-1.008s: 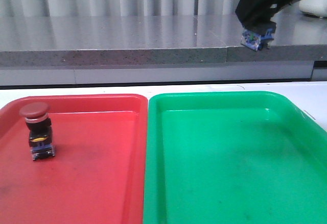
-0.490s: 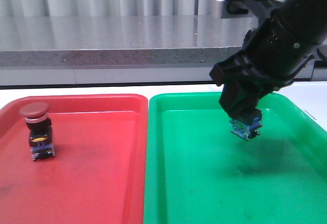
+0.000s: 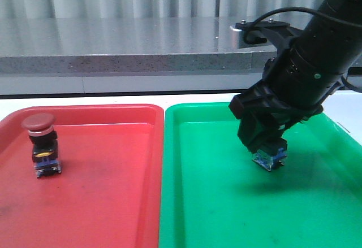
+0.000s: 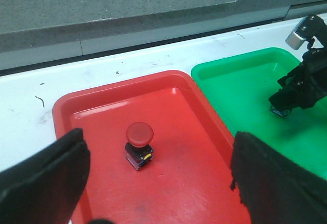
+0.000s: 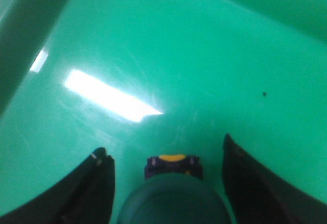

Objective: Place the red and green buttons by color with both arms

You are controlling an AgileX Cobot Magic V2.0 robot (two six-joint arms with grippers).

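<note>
The red button [image 3: 41,143] stands upright in the red tray [image 3: 102,203], at its left side. My left gripper [image 4: 159,147] is open above that tray, and the red button [image 4: 139,142] stands free between and ahead of its fingers. My right gripper [image 3: 267,149] is opening to let go of the green button [image 3: 270,159], whose bluish base sticks out below the fingers, a little above the floor of the green tray [image 3: 215,203]. In the right wrist view the dark green cap [image 5: 173,201] sits between the black fingers [image 5: 92,183] over the green tray [image 5: 153,55].
The red tray [image 4: 102,106] and the green tray [image 4: 230,81] lie side by side on the white table. A grey stone ledge [image 3: 124,56] runs behind them. The right arm [image 4: 301,81] shows over the green tray in the left wrist view.
My right arm has come down from the back right, above the ledge, to low over the green tray and is letting go of the green button. The red button has not moved.
</note>
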